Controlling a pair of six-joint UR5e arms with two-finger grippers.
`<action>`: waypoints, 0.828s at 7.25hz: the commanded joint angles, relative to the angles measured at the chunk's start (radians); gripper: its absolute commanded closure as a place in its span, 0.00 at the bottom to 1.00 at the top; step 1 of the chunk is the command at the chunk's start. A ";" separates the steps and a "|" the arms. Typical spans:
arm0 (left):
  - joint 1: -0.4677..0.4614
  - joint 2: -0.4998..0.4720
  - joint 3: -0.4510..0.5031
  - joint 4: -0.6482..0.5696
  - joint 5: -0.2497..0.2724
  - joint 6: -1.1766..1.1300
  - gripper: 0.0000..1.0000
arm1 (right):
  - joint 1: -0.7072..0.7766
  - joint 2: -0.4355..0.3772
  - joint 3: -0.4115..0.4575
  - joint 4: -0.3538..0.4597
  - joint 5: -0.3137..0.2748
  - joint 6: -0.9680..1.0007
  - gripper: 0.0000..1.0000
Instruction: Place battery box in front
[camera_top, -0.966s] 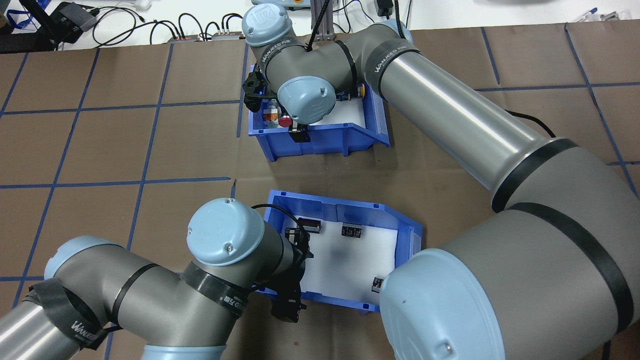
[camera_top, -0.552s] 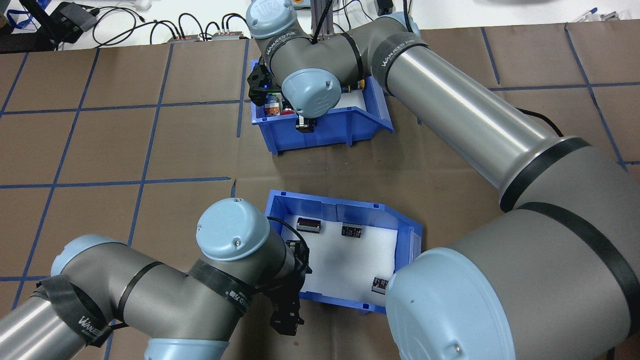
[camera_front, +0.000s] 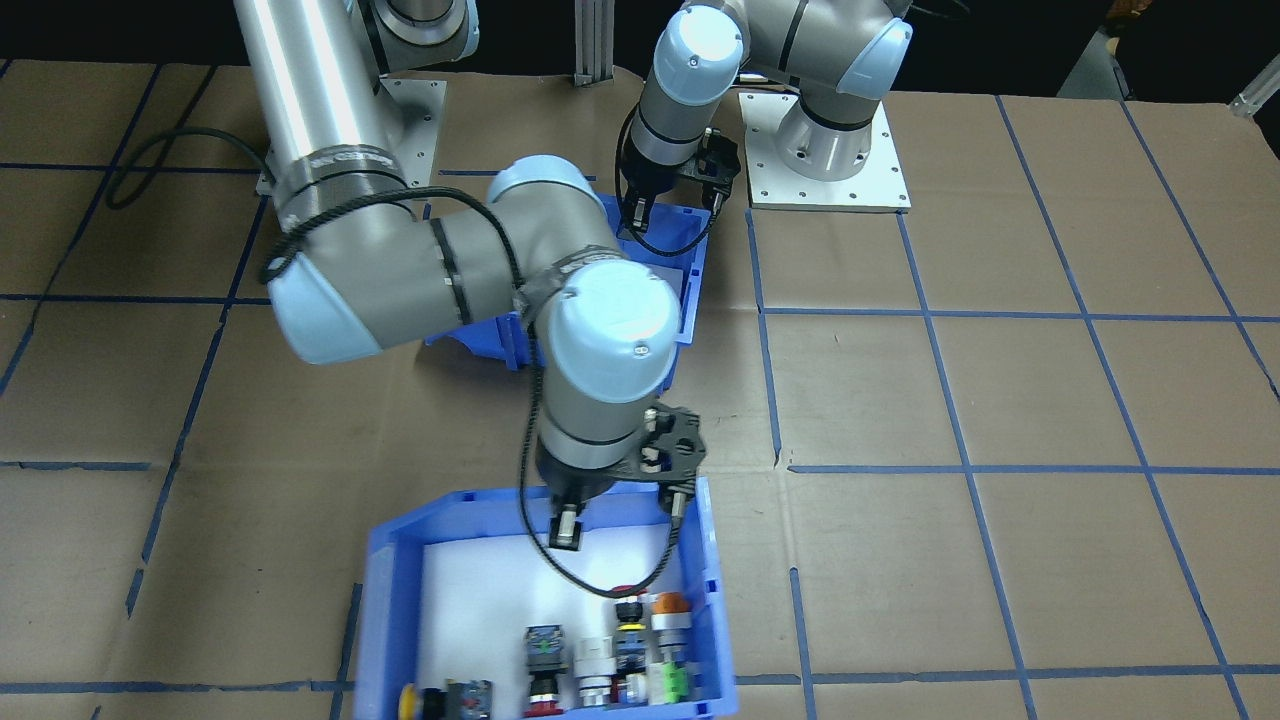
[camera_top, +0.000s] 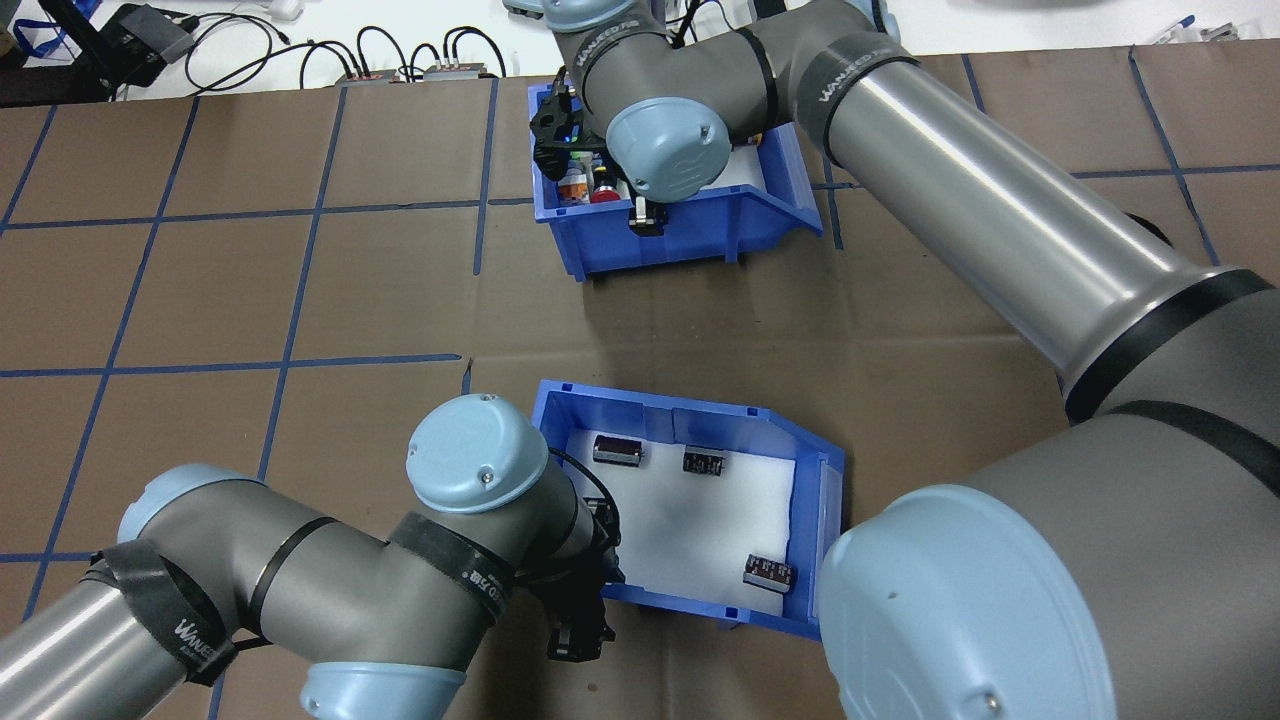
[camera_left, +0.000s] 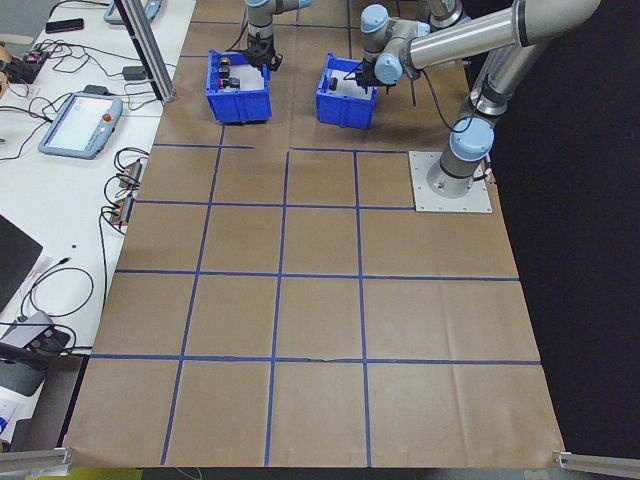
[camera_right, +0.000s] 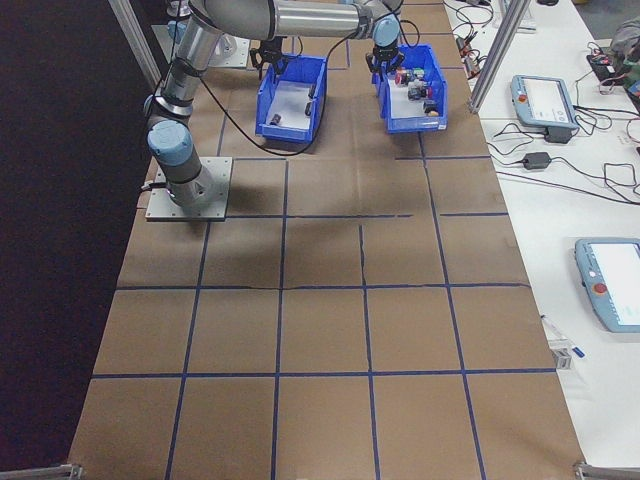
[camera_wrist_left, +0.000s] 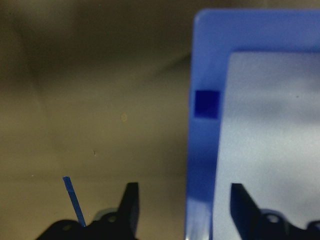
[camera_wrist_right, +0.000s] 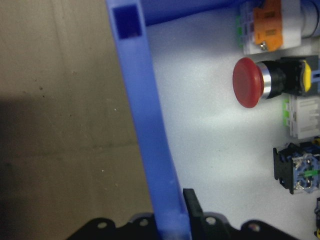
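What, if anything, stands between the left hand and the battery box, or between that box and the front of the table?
Nothing blocks the left hand: its open fingers straddle the battery box's side wall. Ahead of the box, the push-button bin sits in line with it, farther out, held at its wall by the right hand.

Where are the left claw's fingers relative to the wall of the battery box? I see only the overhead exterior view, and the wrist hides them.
Observer: The left claw straddles the battery box wall, not clamped: one finger outside over the paper, the other inside over the foam.
Operator: And the right claw?
Observer: Its wrist view shows the right claw closed on the button bin wall, near a red push-button.
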 joint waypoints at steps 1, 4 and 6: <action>0.000 -0.012 -0.002 -0.002 -0.094 0.002 0.78 | -0.106 -0.048 0.027 0.012 -0.027 -0.018 0.97; 0.008 0.017 0.012 0.009 -0.081 0.019 1.00 | -0.242 -0.154 0.179 -0.011 -0.025 -0.106 0.97; 0.142 0.104 0.043 -0.012 0.051 0.101 1.00 | -0.328 -0.257 0.346 -0.116 -0.012 -0.255 0.97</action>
